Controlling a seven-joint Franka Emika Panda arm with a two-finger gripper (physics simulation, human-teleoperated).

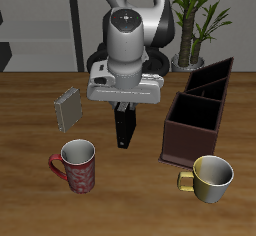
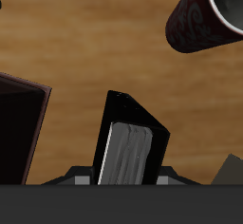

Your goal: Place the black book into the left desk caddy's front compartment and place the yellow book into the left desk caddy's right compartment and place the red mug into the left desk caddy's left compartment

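Observation:
My gripper (image 1: 123, 108) is shut on the black book (image 1: 124, 130), which hangs upright from it above the table's middle. In the wrist view the black book (image 2: 133, 142) stands between the jaws, pages showing. The left desk caddy (image 1: 190, 130), dark brown with black inner walls, stands beside the book and apart from it; its wall shows in the wrist view (image 2: 19, 128). The red mug (image 1: 78, 166) stands near the table's front edge and shows in the wrist view (image 2: 201, 17). The yellow book (image 1: 68, 107), pale grey-tan, stands tilted on the far side of the gripper from the caddy.
A shiny yellow-gold mug (image 1: 211, 176) stands in front of the caddy near the table's front edge. A potted plant (image 1: 200, 20) and a grey shelf (image 1: 40, 25) stand behind the table.

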